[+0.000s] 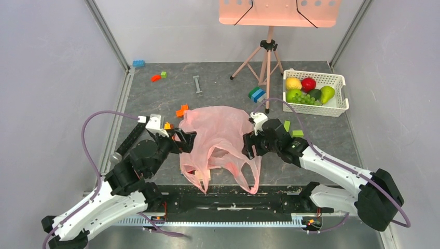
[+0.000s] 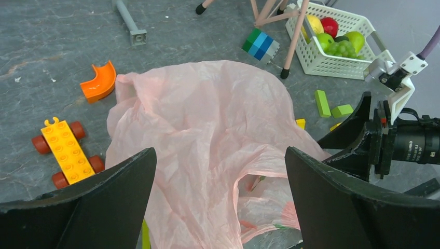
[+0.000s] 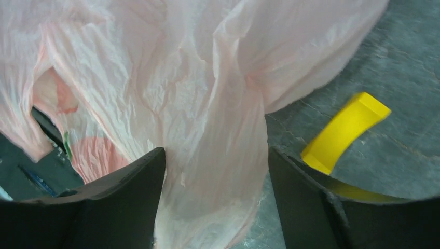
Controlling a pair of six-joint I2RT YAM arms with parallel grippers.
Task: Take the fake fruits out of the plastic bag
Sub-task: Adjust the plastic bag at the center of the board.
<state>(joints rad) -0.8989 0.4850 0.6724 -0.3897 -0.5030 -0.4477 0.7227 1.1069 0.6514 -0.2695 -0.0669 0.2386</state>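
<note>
Plastic bag (image 1: 218, 129) | left end effector (image 1: 184, 139) spread at left edge | right end effector (image 1: 249, 147) spread astride right edge

No legible text anywhere, only tiny white print on the right arm's black wrist housing (image 2: 415, 142), too small to read

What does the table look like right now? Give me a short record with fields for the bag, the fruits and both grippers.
plastic bag: pink, limp, mid-table, handles toward the arm bases
fake fruits: lemon, red apple, pear, grapes; those in view sit in the white lattice basket, far right
left gripper: open, at the bag's left edge
right gripper: open, bag film between the jaws
building blocks: scattered around the bag
</note>
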